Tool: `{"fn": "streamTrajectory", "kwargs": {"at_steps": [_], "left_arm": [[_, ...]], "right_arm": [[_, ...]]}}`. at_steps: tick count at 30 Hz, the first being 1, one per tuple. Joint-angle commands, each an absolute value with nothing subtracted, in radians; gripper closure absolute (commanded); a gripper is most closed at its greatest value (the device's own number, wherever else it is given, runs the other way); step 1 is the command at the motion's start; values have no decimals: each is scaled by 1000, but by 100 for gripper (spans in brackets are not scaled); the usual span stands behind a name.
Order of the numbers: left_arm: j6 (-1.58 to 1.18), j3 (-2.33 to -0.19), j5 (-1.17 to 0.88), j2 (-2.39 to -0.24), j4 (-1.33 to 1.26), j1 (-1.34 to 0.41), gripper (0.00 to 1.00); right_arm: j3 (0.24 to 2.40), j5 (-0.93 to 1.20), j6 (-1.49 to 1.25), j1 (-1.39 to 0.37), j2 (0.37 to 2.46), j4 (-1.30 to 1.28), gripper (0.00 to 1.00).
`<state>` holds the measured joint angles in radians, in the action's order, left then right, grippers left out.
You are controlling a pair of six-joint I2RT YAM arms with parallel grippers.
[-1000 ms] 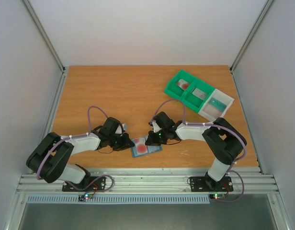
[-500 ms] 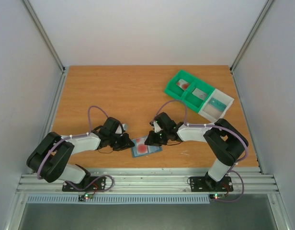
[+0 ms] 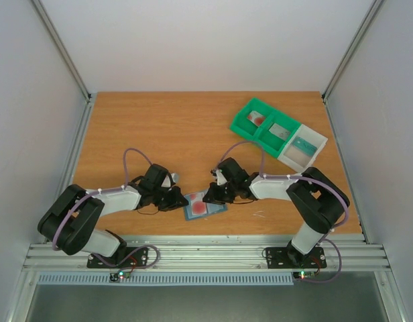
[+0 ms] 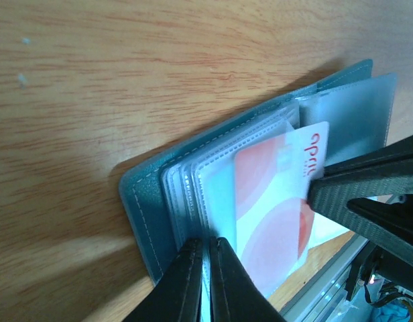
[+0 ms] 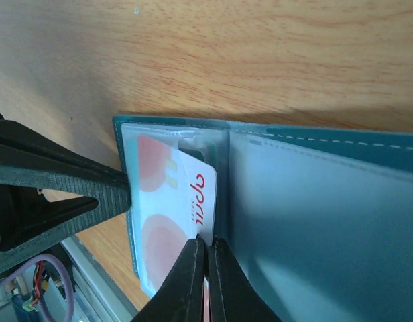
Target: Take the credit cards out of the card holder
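**Slate-blue card holder [image 3: 205,206] not emptied**

Above, we see it between left gripper [image 3: 181,200] and right gripper [image 3: 210,197]; far-off bins [image 3: 239,125] hold cards [image 3: 257,119].

Left wrist: jaws pinch its sleeves [image 4: 183,194].

Right wrist: jaws nip the reddish-pink card [image 5: 159,221], seemingly partly out.

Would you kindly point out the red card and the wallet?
red card [image 4: 273,201], left wrist view, its printed face.
wallet [image 4: 141,208], left wrist view, its stitched outer edge.
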<state>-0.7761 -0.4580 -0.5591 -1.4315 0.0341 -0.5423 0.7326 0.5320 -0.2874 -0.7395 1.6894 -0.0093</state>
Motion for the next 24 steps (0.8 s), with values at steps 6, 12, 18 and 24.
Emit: {"fn": "streamTrajectory", "kwargs": {"at_steps": [6, 12, 18, 24], "left_arm": [[-753, -445, -524, -1456, 48, -542, 93], [-753, -452, -522, -1452, 59, -542, 93], [-767, -460, -537, -1424, 83, -543, 92], [-824, -480, -591, -1293, 110, -543, 79]], "right_arm": [[732, 411, -266, -740, 1561, -186, 99], [757, 342, -215, -738, 1487, -284, 99], [790, 370, -156, -731, 1449, -331, 99], [838, 456, -81, -731, 1397, -423, 99]]}}
